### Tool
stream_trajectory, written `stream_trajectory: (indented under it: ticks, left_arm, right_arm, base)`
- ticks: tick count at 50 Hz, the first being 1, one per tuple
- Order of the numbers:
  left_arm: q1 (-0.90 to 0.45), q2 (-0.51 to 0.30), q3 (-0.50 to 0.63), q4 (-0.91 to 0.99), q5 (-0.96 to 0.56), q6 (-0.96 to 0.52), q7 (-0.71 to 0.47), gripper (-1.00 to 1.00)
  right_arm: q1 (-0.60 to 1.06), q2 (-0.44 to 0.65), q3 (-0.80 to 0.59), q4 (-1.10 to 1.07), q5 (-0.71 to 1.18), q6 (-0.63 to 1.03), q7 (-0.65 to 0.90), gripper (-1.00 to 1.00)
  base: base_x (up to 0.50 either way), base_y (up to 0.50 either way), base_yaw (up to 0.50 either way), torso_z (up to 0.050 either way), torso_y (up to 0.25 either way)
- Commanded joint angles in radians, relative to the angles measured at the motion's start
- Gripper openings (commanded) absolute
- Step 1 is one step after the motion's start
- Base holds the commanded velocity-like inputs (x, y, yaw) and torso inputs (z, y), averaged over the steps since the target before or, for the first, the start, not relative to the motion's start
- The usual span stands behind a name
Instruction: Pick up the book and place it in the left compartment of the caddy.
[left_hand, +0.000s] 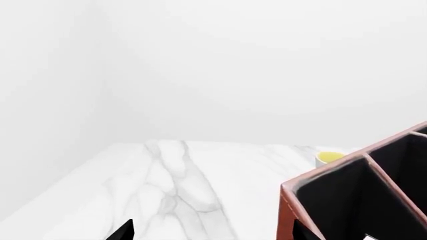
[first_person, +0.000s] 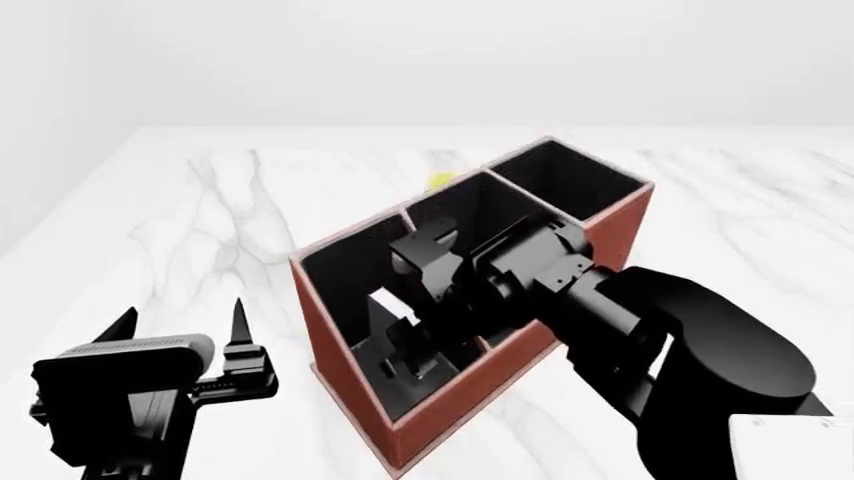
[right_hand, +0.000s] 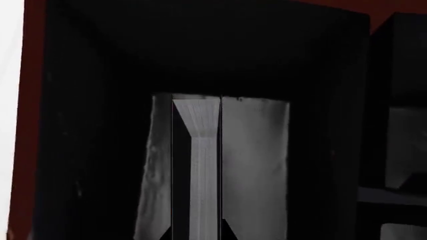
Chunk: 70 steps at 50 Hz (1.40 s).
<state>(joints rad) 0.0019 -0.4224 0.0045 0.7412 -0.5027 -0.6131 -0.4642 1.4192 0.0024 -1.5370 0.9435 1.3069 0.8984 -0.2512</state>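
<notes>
Now the right gripper (first_person: 400, 345) reaches down into the left compartment (first_person: 350, 270) of the caddy (first_person: 607, 230), jaws clenched on the book (right_hand: 200, 165), held edge-up so it fits between the walls. At eight o'clock from the caddy, the left gripper (first_person: 187, 325) hangs with jaws parted, empty, out of the way.

Reddish-brown caddy (first_person: 607, 235) with black lining, white grey-veined marble table (first_person: 200, 210)
</notes>
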Motion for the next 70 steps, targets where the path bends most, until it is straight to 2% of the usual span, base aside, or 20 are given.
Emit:
stream_trajectory:
  ticks: [1, 7, 8, 30, 38, 45, 54, 59, 60, 61, 62, 63, 64, 68, 70]
  left_arm:
    - [0.003, -0.003, 0.002, -0.002, 0.0, 0.006, -0.001, 1.0]
    - [0.004, -0.004, 0.003, -0.002, -0.001, 0.008, -0.002, 1.0]
    - [0.004, -0.004, 0.003, -0.003, -0.001, 0.008, -0.003, 1.0]
    - [0.007, -0.01, 0.002, 0.003, -0.007, 0.012, -0.008, 1.0]
    - [0.003, -0.012, 0.006, 0.005, -0.009, 0.009, -0.011, 1.0]
    - [0.006, -0.015, 0.001, 0.011, -0.015, 0.008, -0.014, 1.0]
    - [0.003, -0.02, 0.0, 0.02, -0.019, 0.001, -0.02, 1.0]
    - [0.005, -0.02, 0.003, 0.018, -0.018, 0.005, -0.02, 1.0]
    - [0.003, -0.02, 0.005, 0.014, -0.017, 0.007, -0.019, 1.0]
    - [0.003, -0.02, 0.007, 0.013, -0.015, 0.009, -0.019, 1.0]
    - [0.003, -0.02, 0.007, 0.011, -0.014, 0.012, -0.017, 1.0]
    - [0.002, -0.018, 0.011, 0.002, -0.01, 0.018, -0.015, 1.0]
    - [0.003, -0.017, 0.012, 0.0, -0.008, 0.021, -0.014, 1.0]
    - [0.005, -0.019, 0.016, 0.006, -0.005, 0.022, -0.016, 1.0]
    - [0.005, -0.022, 0.014, 0.013, -0.006, 0.021, -0.018, 1.0]
  right_arm:
    - [0.007, -0.002, -0.006, 0.003, 0.02, -0.028, 0.009, -1.0]
    - [0.007, -0.002, -0.009, -0.005, 0.014, -0.04, 0.008, -1.0]
    - [0.008, -0.002, -0.009, -0.004, 0.013, -0.039, 0.007, 1.0]
    - [0.055, 0.001, -0.002, -0.017, 0.017, -0.027, 0.027, 1.0]
    - [0.182, 0.147, 0.094, -0.286, 0.137, 0.084, 0.204, 1.0]
    - [0.304, 0.302, 0.224, -0.535, 0.315, 0.178, 0.388, 1.0]
    - [0.324, 0.437, 0.317, -0.746, 0.486, 0.198, 0.55, 1.0]
    - [0.235, 0.561, 0.393, -0.893, 0.596, 0.093, 0.688, 1.0]
    - [0.176, 0.609, 0.412, -0.973, 0.516, -0.01, 0.807, 1.0]
    - [0.117, 0.643, 0.449, -1.026, 0.504, -0.096, 0.836, 1.0]
    - [0.1, 0.662, 0.442, -1.062, 0.497, -0.093, 0.841, 1.0]
    - [0.015, 0.702, 0.468, -1.147, 0.361, -0.231, 0.954, 1.0]
    - [-0.033, 0.73, 0.46, -1.218, 0.265, -0.279, 0.969, 1.0]
    - [-0.236, 0.816, 0.478, -1.387, 0.067, -0.502, 0.929, 1.0]
    - [-0.367, 0.862, 0.476, -1.465, -0.106, -0.649, 0.948, 1.0]
  base:
    - [0.0, 0.0, 0.0, 0.0, 0.0]
    - [0.0, 0.0, 0.0, 0.002, 0.0]
    - [0.0, 0.0, 0.0, 0.0, 0.0]
    - [0.0, 0.0, 0.0, 0.0, 0.0]
    - [0.0, 0.0, 0.0, 0.0, 0.001]
    - [0.0, 0.0, 0.0, 0.0, 0.0]
    - [0.0, 0.0, 0.0, 0.0, 0.0]
    - [0.0, 0.0, 0.0, 0.0, 0.0]
    - [0.0, 0.0, 0.0, 0.0, 0.0]
    - [0.0, 0.0, 0.0, 0.0, 0.0]
    - [0.0, 0.0, 0.0, 0.0, 0.0]
    - [0.0, 0.0, 0.0, 0.0, 0.0]
    - [0.0, 0.0, 0.0, 0.0, 0.0]
    - [0.0, 0.0, 0.0, 0.0, 0.0]
    - [0.0, 0.0, 0.0, 0.0, 0.0]
